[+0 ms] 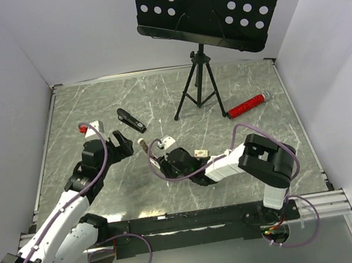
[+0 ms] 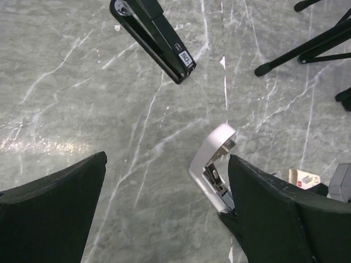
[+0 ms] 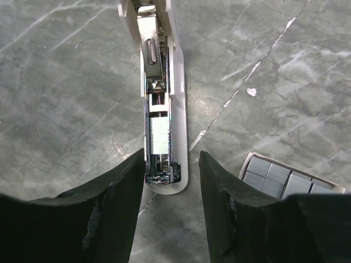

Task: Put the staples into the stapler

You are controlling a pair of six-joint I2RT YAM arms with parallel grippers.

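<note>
A white stapler [image 3: 178, 82] lies opened on the marble table, its metal magazine [image 3: 156, 66] facing up. The staples [image 3: 159, 134], a silvery ribbed strip, sit in the magazine channel. My right gripper [image 3: 171, 164] is open and straddles the stapler's near end: the left finger is right against the magazine and the right finger stands clear. From above, the stapler [image 1: 163, 143] is just beyond this gripper [image 1: 167, 160]. My left gripper [image 2: 167, 159] is wide open and holds nothing; the white stapler [image 2: 211, 159] is beside its right finger.
A black stapler [image 1: 131, 120] lies behind the left gripper [image 1: 121, 145]. A small box [image 3: 290, 178] of grey staple strips sits right of the right gripper. A tripod [image 1: 200, 89] with a black perforated stand is at the back. A red tube [image 1: 248, 105] lies to its right.
</note>
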